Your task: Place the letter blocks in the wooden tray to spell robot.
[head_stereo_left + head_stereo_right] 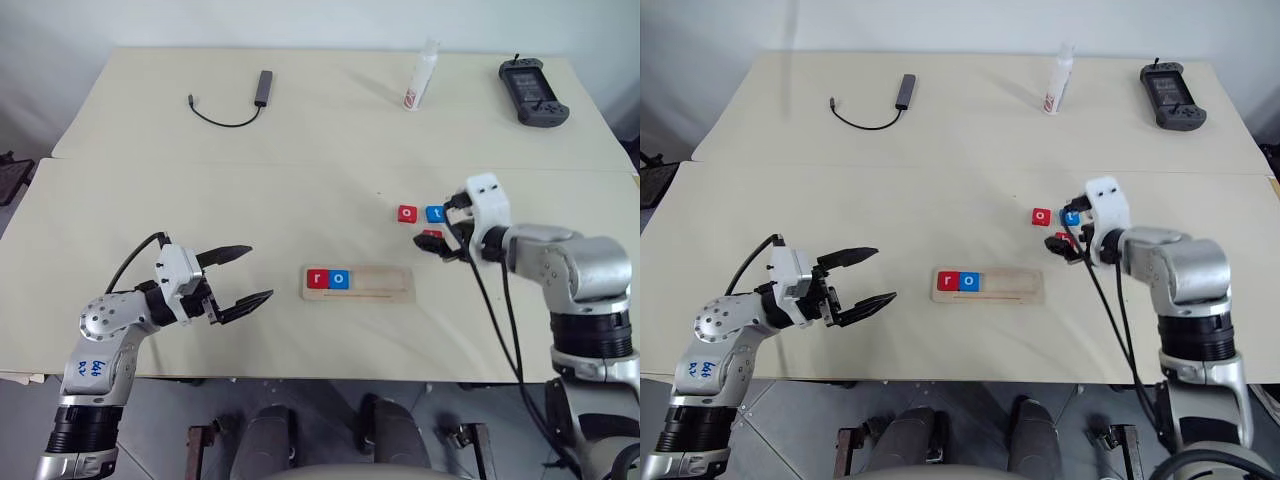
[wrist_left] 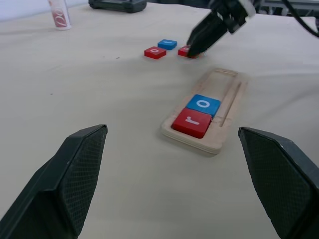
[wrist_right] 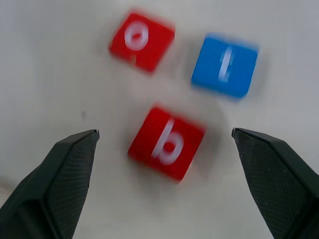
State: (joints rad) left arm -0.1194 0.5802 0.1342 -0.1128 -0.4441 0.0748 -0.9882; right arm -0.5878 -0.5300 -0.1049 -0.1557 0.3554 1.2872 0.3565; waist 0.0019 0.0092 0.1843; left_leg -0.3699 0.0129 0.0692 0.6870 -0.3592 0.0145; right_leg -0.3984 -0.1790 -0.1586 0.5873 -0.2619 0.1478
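Red and blue blocks: two in the tray, three loose

From the head camera I see the wooden tray (image 1: 357, 284) near the table's (image 1: 300, 150) front edge, with a red r block (image 1: 318, 279) and a blue o block (image 1: 340, 279) at its left end. My left gripper (image 1: 242, 274) hangs spread, left of the tray. My right gripper (image 1: 437, 241) is over the loose blocks

Left wrist: tray ahead between open fingers

Right wrist: spread fingers (image 3: 60, 174) flank a red b block (image 3: 167, 143); a red o block (image 3: 141, 40) and blue t block (image 3: 225, 64) lie beyond
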